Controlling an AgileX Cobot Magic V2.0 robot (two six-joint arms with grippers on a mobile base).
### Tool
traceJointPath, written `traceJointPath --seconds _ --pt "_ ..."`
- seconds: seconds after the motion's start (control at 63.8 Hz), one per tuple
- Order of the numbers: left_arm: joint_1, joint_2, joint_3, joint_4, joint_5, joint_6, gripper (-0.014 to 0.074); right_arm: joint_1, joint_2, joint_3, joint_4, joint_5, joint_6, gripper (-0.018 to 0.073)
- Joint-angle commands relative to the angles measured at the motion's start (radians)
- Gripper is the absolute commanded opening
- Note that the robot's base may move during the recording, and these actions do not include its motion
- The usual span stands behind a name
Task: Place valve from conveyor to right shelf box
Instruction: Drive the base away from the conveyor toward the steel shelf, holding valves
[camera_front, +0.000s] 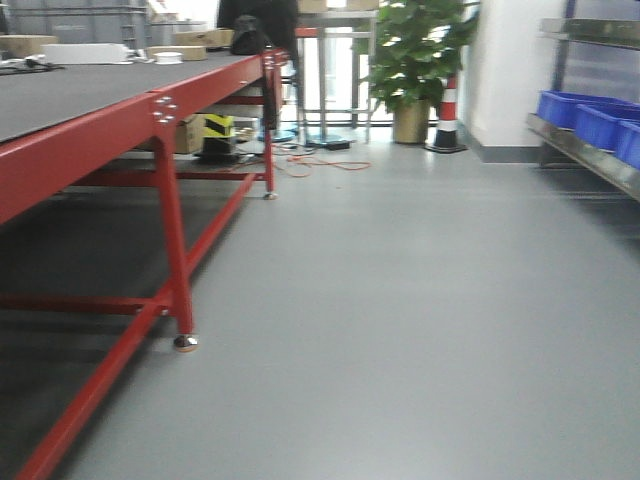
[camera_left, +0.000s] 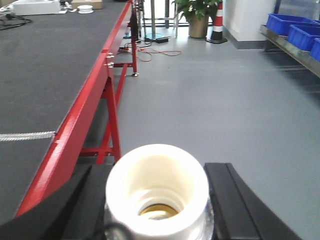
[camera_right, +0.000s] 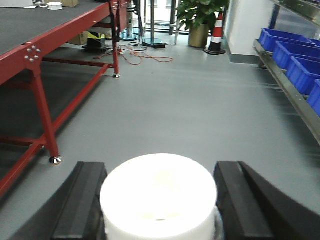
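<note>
- Lower centre of left wrist view: left gripper (camera_left: 157, 202) pinching a stubby valve with a hollow white cap (camera_left: 156, 182). The black fingers (camera_left: 235, 197) are pressed to both sides of the cap, and brass shows down inside it.
- Lower centre of right wrist view: right gripper (camera_right: 159, 205) clamped the same way on a second white-capped valve (camera_right: 158, 192).
- Both valves are off the belt and held over the grey floor (camera_right: 200, 110).
- Left side: conveyor with dark grey woven belt (camera_left: 40, 75) on a red metal frame (camera_front: 170, 230). No valve visible on the stretch in view.
- Right edge, further off: blue plastic shelf boxes (camera_right: 295, 47) on a metal shelf rail (camera_right: 287, 85).
- Far back: potted green plant (camera_front: 415, 50) and red-white traffic cone (camera_front: 447, 115).
- Step, as I judge it: carry phase, pick done, not yet at the shelf.
- Next calls for: swing right, bring a valve over a blue box, lower it, then release.
</note>
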Motion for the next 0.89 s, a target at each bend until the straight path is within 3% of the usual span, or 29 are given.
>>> traceJointPath --seconds 0.0,0.878 --pt "-0.004 -0.006 -0.011 -0.007 -0.058 -0.002 -0.0111 -0.002 -0.009 -0.018 0.000 -0.079 -0.006 -0.0153" --pt "-0.004 -0.006 -0.011 -0.007 -0.058 -0.002 -0.0111 -0.002 -0.009 -0.018 0.000 -0.079 -0.006 -0.0153"
